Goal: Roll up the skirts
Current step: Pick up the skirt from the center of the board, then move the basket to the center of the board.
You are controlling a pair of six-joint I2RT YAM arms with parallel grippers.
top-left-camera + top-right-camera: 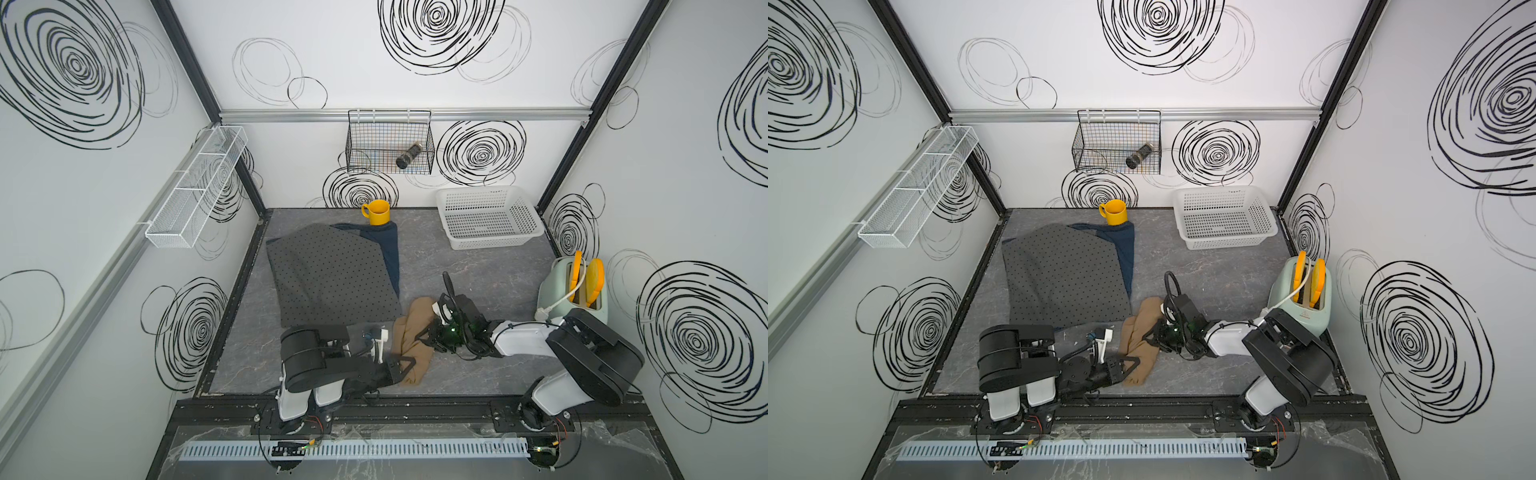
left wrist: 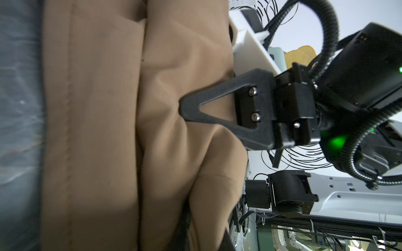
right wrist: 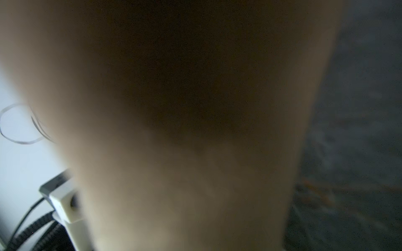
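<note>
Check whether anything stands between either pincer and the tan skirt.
Nothing visible does. In both top views the left pincer is at the near end of the tan skirt and the right pincer is at its right side, both already against the bunched cloth.

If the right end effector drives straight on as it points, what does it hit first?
The tan skirt: the right end effector has its tip in the bunched cloth. Past that seems to lie the left wrist camera, though depth is unclear.
</note>
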